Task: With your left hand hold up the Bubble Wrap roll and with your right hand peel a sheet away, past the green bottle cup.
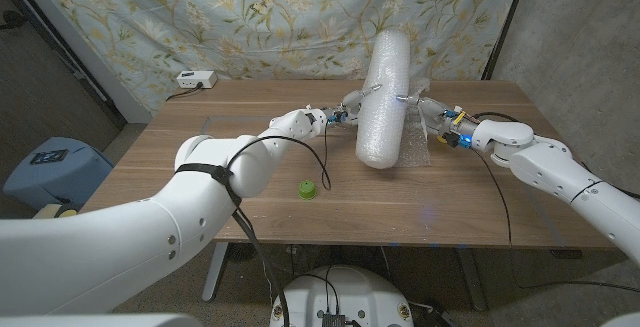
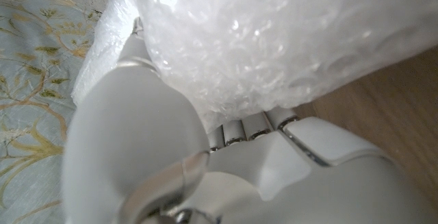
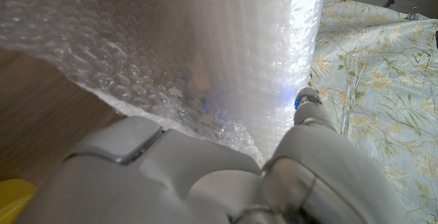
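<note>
A large Bubble Wrap roll (image 1: pixel 384 99) is standing nearly upright on the far half of a wooden table (image 1: pixel 180 182), its long axis leaning slightly, top tilted away from the left hand. The left hand (image 1: pixel 345 109) is pressing against the roll's side about halfway up; in the left wrist view its fingers (image 2: pixel 246 125) are tucking under the wrap's curve, so it is gripping the roll and steadying it. The right hand (image 1: pixel 430 117) is touching the roll's opposite side at about the same height. A loose sheet (image 1: pixel 415 150) is hanging off the roll beside the right hand, and in the right wrist view that sheet is lying over the hand; whether the fingers are actually pinching it, I cannot tell. The green bottle cup (image 1: pixel 308 190) is sitting on the table well apart from the roll, nearer the robot and on the left hand's side. Judging by this, the sheet is lying on the roll's far side from the cup, so the peel would need to travel across the roll's front toward the cup.
</note>
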`<move>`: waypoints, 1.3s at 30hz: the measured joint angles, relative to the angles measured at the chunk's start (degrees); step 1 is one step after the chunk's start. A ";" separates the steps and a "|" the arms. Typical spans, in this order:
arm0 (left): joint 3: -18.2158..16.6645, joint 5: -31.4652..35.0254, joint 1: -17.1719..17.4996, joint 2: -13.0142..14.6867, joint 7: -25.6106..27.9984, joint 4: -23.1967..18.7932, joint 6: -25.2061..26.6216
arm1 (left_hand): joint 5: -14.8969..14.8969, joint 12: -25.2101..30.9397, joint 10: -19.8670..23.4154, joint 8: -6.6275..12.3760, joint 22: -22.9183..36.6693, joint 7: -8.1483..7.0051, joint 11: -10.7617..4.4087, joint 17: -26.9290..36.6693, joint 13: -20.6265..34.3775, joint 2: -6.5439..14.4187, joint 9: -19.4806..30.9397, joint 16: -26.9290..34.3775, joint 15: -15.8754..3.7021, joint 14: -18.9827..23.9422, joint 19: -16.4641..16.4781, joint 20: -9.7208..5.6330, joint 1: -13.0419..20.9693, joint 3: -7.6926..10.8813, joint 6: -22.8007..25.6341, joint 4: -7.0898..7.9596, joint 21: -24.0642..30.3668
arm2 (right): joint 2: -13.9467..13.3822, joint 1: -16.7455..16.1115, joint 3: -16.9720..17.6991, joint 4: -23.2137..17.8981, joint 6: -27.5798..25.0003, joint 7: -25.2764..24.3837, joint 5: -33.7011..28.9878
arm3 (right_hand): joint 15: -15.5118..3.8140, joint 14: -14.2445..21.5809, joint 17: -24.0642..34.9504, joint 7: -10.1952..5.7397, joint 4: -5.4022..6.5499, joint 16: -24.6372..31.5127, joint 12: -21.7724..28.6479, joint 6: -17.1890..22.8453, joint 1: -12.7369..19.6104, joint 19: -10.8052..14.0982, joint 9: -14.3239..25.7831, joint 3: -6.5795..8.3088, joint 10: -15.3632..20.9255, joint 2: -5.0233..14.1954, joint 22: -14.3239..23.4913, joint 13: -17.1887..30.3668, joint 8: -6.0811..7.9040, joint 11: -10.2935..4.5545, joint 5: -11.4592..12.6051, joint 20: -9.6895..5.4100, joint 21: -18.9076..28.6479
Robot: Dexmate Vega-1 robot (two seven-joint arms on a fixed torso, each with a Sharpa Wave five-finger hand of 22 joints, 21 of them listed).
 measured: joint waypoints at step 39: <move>-10.70 7.99 0.36 -3.97 -4.53 0.02 1.35 | 0.07 -0.22 0.00 0.45 0.00 -0.12 0.00 0.61 0.69 -0.23 0.00 -0.48 0.10 0.10 -0.50 -0.09 0.23 0.48 -0.10 -0.48 1.33 | 0.26 1.60 0.41 5.23 1.46 5.94 2.30 | -4.71 12.91 -0.01 1.44 -0.01 3.27 4.49 15.63 3.85 13.36 -0.25 0.00 13.04 1.12 0.30 1.32 2.90 -2.99 -0.06 -2.23 2.07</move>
